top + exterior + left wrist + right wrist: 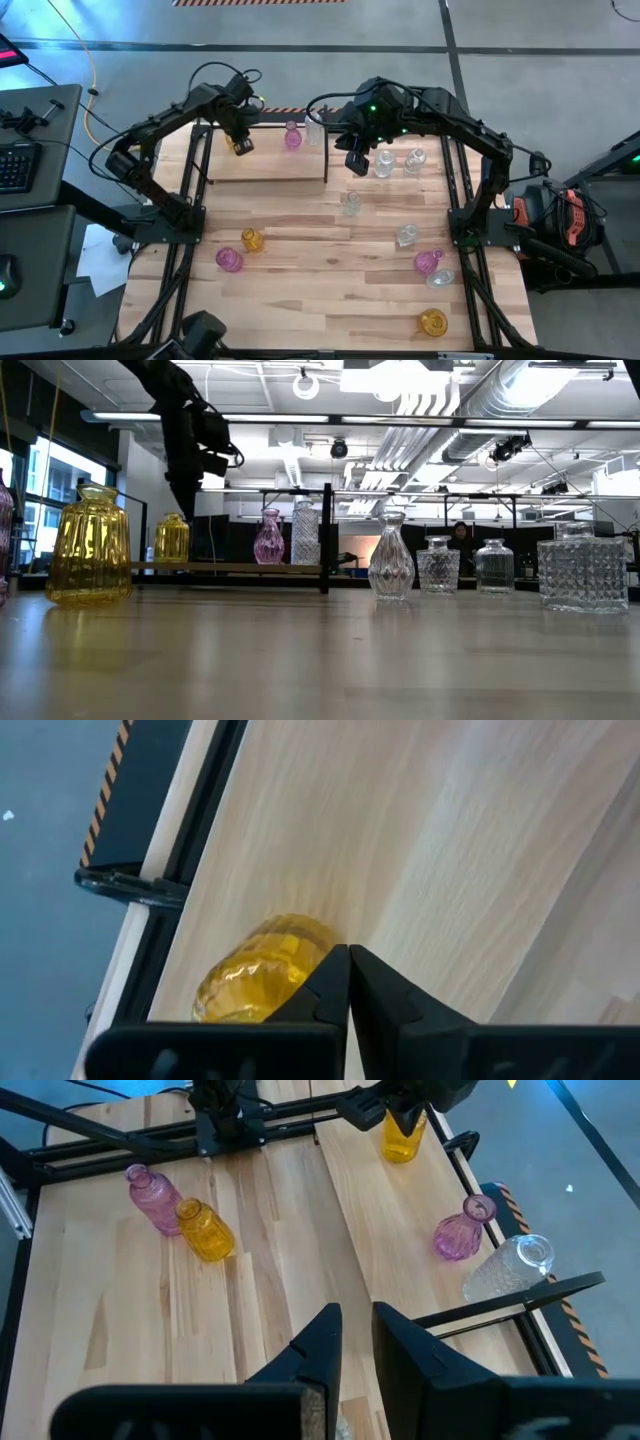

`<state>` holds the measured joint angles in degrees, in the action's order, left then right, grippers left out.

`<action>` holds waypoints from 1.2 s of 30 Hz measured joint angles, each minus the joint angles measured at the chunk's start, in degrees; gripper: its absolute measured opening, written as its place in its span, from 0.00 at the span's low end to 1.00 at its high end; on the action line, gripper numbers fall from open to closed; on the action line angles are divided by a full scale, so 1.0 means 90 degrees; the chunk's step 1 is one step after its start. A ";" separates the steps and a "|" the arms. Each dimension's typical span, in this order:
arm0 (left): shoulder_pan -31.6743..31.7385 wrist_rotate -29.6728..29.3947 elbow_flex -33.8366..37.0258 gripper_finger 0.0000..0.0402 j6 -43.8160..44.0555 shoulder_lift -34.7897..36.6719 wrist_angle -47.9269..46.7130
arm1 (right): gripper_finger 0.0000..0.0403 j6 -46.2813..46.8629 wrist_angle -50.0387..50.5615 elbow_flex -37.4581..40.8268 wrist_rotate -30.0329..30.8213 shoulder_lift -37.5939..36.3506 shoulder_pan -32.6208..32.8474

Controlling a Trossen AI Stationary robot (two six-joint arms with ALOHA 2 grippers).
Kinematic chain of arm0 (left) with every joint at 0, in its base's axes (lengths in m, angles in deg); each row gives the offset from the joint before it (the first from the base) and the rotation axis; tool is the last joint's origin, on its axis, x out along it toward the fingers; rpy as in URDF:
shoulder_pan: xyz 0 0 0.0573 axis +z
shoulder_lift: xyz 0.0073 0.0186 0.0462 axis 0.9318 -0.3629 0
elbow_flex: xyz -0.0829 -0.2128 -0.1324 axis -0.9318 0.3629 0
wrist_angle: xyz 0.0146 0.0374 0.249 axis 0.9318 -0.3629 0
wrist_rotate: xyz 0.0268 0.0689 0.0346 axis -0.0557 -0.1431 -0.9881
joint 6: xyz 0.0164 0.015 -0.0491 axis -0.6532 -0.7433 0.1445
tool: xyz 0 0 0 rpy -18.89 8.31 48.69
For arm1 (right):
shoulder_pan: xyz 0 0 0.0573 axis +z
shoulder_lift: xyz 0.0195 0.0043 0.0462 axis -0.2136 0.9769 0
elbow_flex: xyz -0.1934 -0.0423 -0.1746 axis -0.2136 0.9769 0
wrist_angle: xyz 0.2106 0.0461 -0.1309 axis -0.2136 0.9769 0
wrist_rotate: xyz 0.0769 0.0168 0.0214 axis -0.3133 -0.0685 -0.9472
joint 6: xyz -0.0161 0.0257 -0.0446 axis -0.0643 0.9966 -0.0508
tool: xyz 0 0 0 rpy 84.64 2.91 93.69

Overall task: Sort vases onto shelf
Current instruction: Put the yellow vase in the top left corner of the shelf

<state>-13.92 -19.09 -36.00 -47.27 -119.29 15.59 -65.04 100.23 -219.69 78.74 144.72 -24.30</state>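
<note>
Open-plan robotics lab. Exposed ceiling ducts [440, 405] and strip lights overhead; grey concrete floor [540, 60] with hazard-striped tape [260, 2]. Keyboard [17, 165] on side desk.

three amber vases [252, 240], three pink vases [229, 260], six clear vases [351, 204].

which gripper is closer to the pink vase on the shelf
Left. The left gripper hovers over the shelf near the amber vase; the right gripper is beyond the shelf's end.

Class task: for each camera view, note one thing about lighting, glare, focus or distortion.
High view: even light, soft shadows. Low view: bright ceiling lights behind, the tabletop foreground soft. Left wrist view: the amber vase glows translucent beside the shut left gripper. Right wrist view: wide-angle lens splays the board lines.
</note>
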 joint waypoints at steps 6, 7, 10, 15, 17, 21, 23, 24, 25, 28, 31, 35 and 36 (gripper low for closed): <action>0.0097 -0.0018 0.0002 0.00 -0.0024 0.0000 -0.0028 | 0.10 0.0036 -0.0002 0.0000 -0.0001 0.0000 0.0000; 0.0115 -0.0019 0.0000 0.00 -0.0027 0.0000 -0.0038 | 0.10 0.0046 -0.0002 0.0000 -0.0001 0.0000 0.0000; 0.0158 -0.0021 0.0002 0.00 -0.0046 0.0000 -0.0126 | 0.10 0.0049 -0.0002 0.0000 -0.0001 0.0000 0.0000; 0.0293 -0.0071 0.0002 0.00 -0.0092 0.0000 -0.0210 | 0.10 0.0113 -0.0002 0.0000 -0.0001 0.0000 0.0000; 0.0342 -0.0151 0.0002 0.00 -0.0094 0.0000 -0.0212 | 0.10 0.0115 -0.0002 0.0000 -0.0001 0.0000 0.0000; 0.0444 -0.0166 0.0002 0.00 -0.0093 0.0000 -0.0243 | 0.10 0.0114 0.0000 0.0000 -0.0001 0.0000 0.0000; 0.0494 -0.0174 0.0002 0.00 -0.0095 0.0000 -0.0295 | 0.10 0.0114 -0.0002 0.0000 -0.0001 0.0000 0.0000; 0.0517 -0.0178 0.0002 0.00 -0.0095 0.0000 -0.0312 | 0.10 0.0115 -0.0001 0.0000 -0.0001 0.0000 0.0000; 0.0543 -0.0183 0.0002 0.00 -0.0095 0.0000 -0.0316 | 0.10 0.0116 -0.0002 0.0000 -0.0001 0.0000 0.0000; 0.0621 -0.0198 0.0002 0.00 -0.0092 0.0000 -0.0319 | 0.10 0.0117 -0.0002 0.0000 -0.0001 0.0000 0.0000; 0.0681 -0.0233 0.0002 0.00 -0.0092 0.0000 -0.0322 | 0.10 0.0114 -0.0002 0.0000 -0.0001 0.0000 0.0000; 0.0745 -0.0240 0.0002 0.00 -0.0092 0.0000 -0.0325 | 0.10 0.0114 -0.0002 0.0000 -0.0001 0.0000 0.0000; 0.0747 -0.0228 0.0002 0.00 -0.0088 0.0000 -0.0331 | 0.10 0.0114 -0.0001 0.0000 -0.0001 0.0000 0.0000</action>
<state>-7.19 -21.15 -35.97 -48.06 -119.29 12.61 -64.02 100.22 -219.69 78.73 144.72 -24.30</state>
